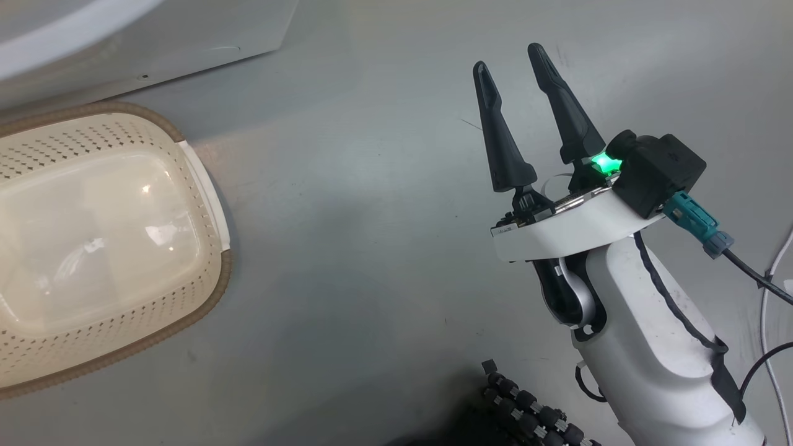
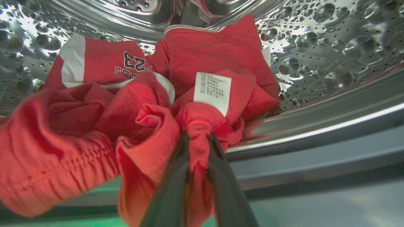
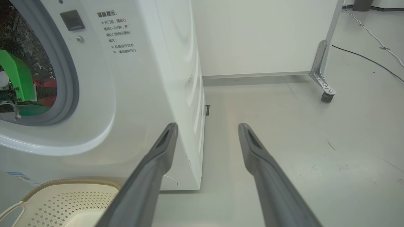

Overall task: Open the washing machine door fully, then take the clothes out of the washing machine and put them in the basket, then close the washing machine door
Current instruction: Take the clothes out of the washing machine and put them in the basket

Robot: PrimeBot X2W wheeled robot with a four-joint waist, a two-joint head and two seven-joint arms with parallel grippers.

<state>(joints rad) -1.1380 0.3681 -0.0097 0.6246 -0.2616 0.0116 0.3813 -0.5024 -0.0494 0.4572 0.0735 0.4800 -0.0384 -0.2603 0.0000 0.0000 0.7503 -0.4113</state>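
In the left wrist view the red clothes [image 2: 104, 107] with white trim and a white care label lie bunched in the steel drum [image 2: 331, 47]. My left gripper [image 2: 198, 140] is shut on a fold of that red fabric at the drum's mouth. The white washing machine [image 3: 139, 94] stands at the left of the right wrist view, with red cloth [image 3: 47, 91] showing through its grey-ringed opening; the door is out of view. The cream basket [image 1: 204, 186] sits on the floor at the left of the head view, nothing in it. My right gripper [image 1: 511, 57] hangs open over bare floor, to the right of the basket.
A white partition panel on a castor [image 3: 326, 94] stands behind the machine's right side. Cables [image 3: 372, 34] trail over the grey floor at the far right. A dark ribbed hose [image 1: 533, 415] lies near the foot of my right arm.
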